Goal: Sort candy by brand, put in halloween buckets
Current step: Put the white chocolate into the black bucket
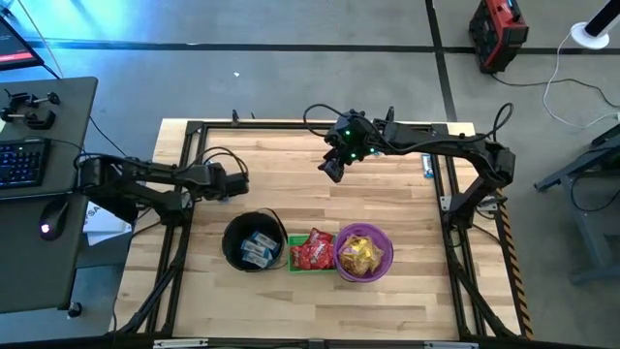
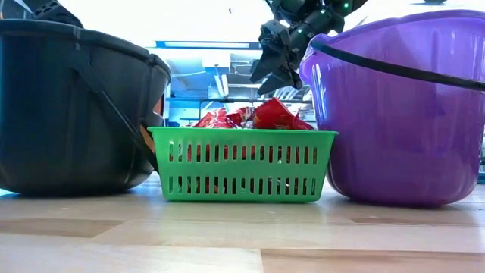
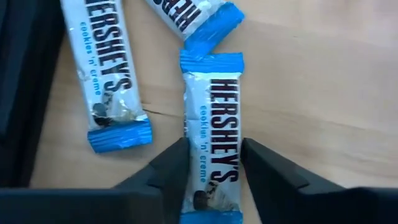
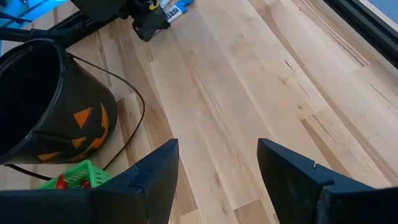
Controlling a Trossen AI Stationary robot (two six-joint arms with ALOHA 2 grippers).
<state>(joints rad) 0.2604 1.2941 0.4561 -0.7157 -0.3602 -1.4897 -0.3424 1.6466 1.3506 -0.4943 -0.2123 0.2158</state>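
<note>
Three blue-and-white candy bars lie flat on the wooden table in the left wrist view. My left gripper, at the table's left, points down over the nearest bar. The other two bars lie beside it. A little to the near side of the table's middle stand the black pail with blue-and-white candy, the green basket with red candy, and the purple bucket with yellow candy. My right gripper hangs open above the table's far middle, with nothing between its fingers. My left gripper has one finger on each long edge of the bar's wrapper, toward one end of the bar. The fingers come from above, slanting down, and span the bar's width. The bar lies flat on the table.
Bare wood spreads across the table's middle and right. A black metal frame runs around the tabletop. A small blue-and-white item sits by the right rail. A desk with a keyboard stands left of the table.
</note>
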